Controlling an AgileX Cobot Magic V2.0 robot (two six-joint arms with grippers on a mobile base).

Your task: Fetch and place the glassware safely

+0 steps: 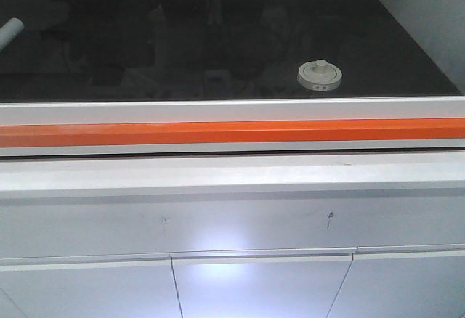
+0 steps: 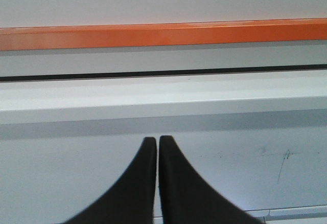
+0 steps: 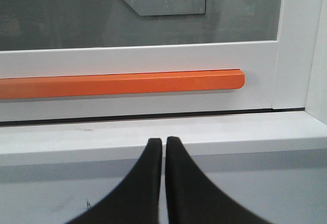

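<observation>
Exterior front-facing: low off-white knobbed disc flat on black surface (image 1: 182, 42) behind orange bar (image 1: 232, 132), toward its right end (white cylinder (image 1: 10, 31) behind the left end). Wrist views: left gripper (image 2: 157, 139) and right gripper (image 3: 164, 141) both pressed together, empty, below the bar.

White cylinder (image 1: 10, 30) cut off by the left edge, disc's dark rim marks too small to read.
</observation>
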